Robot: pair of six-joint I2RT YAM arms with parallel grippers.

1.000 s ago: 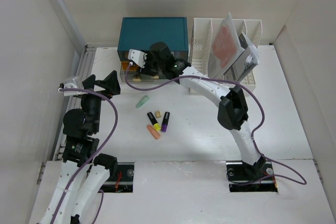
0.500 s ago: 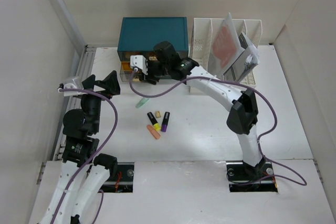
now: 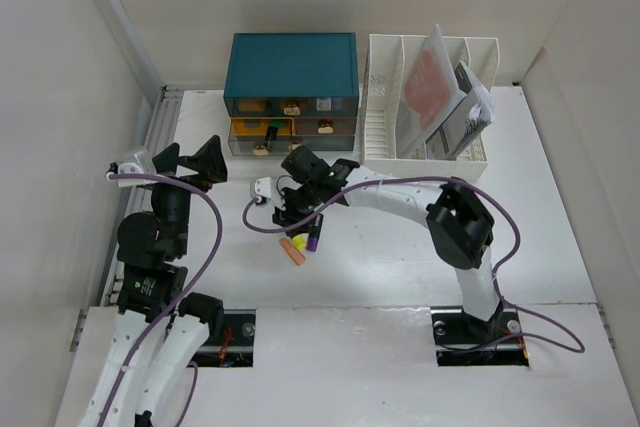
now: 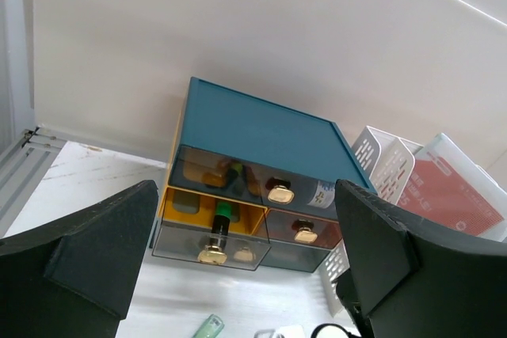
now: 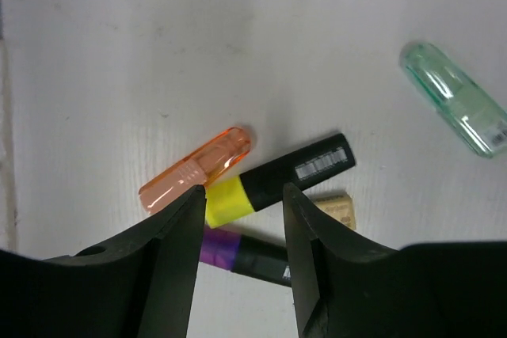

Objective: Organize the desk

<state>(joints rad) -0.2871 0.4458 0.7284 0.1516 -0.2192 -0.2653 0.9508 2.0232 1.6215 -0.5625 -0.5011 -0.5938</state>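
Now the yellow highlighter (image 5: 273,181) lies in the middle of the white table (image 5: 119,53), its black barrel angled up to the right in the wrist view. The orange highlighter (image 5: 198,170) is just beside its yellow end, the purple highlighter (image 5: 242,251) is just below it, and a small tan block (image 5: 337,207) sits by the barrel. The green highlighter (image 5: 455,108) lies apart from them, further up and right.

The right claw (image 5: 243,195) hangs over this cluster with its jaws parted, one finger on each side of the yellow one, gripping nothing. A second ago it was up at the teal drawer unit (image 3: 290,62), at the lower left drawer (image 3: 262,134). It has since swung back toward the near side.

That drawer stands slightly pulled out, with a green-and-black marker (image 4: 220,218) inside. The left claw (image 4: 245,275) is spread wide and empty at the left of the table, where it was before.
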